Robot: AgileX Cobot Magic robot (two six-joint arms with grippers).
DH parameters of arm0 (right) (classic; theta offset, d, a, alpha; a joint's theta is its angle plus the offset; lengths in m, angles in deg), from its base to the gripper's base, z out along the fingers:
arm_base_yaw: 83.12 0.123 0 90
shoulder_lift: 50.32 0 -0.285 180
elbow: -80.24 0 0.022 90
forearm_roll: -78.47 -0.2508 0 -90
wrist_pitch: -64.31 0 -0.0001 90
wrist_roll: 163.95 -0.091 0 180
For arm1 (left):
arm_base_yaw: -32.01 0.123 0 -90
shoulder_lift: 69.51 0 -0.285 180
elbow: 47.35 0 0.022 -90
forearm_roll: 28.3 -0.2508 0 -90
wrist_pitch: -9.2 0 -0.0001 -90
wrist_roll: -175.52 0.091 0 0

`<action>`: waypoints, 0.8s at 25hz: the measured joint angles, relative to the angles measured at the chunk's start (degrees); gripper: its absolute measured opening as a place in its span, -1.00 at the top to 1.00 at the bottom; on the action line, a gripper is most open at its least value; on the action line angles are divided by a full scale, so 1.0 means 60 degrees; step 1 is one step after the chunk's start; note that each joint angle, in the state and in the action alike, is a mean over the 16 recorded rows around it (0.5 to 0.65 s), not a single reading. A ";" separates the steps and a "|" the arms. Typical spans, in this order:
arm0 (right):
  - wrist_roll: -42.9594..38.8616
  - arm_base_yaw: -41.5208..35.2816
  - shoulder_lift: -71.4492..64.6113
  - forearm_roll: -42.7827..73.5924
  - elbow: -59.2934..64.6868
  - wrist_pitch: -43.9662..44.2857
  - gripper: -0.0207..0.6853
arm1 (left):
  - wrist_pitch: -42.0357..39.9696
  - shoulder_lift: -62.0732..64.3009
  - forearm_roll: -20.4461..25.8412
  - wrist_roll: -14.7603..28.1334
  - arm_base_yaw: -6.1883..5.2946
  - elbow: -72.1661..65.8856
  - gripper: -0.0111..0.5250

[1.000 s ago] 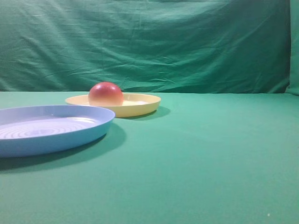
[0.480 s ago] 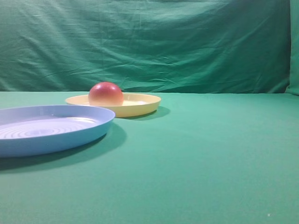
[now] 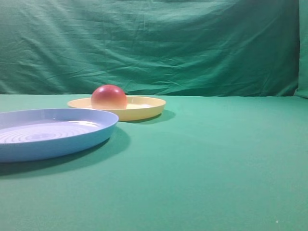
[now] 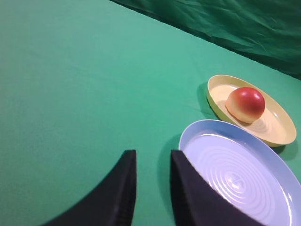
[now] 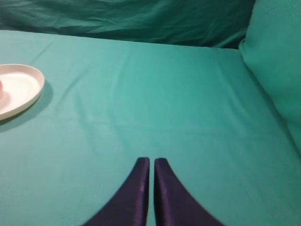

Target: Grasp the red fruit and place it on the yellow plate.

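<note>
The red fruit (image 3: 109,96) rests dome-up on the left part of the yellow plate (image 3: 144,109); the left wrist view shows the same red fruit (image 4: 245,104) on that yellow plate (image 4: 277,132) at the upper right. My left gripper (image 4: 153,157) hangs well back from it, open, with only green cloth between its fingers. My right gripper (image 5: 151,162) is shut on nothing, far to the right of the yellow plate (image 5: 19,89), whose edge shows at the left. Neither gripper appears in the exterior high view.
A light blue plate (image 3: 91,132) with concentric rings sits in front of the yellow one; it also shows as the blue plate (image 4: 207,136) beside my left gripper's right finger. A green cloth backdrop (image 3: 192,43) rises behind the table, and folds up at the right (image 5: 277,61).
</note>
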 joint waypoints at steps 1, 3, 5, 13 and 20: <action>0.0002 -0.0049 0.0133 0.0000 0.0130 -0.0014 0.94 | 0.0000 0.0000 0.0000 0.0000 0.0000 0.0000 0.37; 0.0007 -0.0119 0.0330 0.0000 0.0339 -0.0031 0.94 | 0.0000 0.0000 0.0000 0.0000 0.0000 0.0000 0.37; 0.0012 -0.0154 0.0446 0.0000 0.0489 -0.0034 0.94 | 0.0000 0.0000 0.0000 0.0000 0.0000 0.0000 0.37; 0.0031 -0.0173 0.0501 0.0000 0.0620 0.0047 0.94 | 0.0000 0.0000 0.0000 0.0000 0.0000 0.0000 0.37; 0.0035 -0.0173 0.0502 0.0000 0.0612 0.0118 0.94 | 0.0000 0.0000 0.0000 0.0000 0.0000 0.0000 0.37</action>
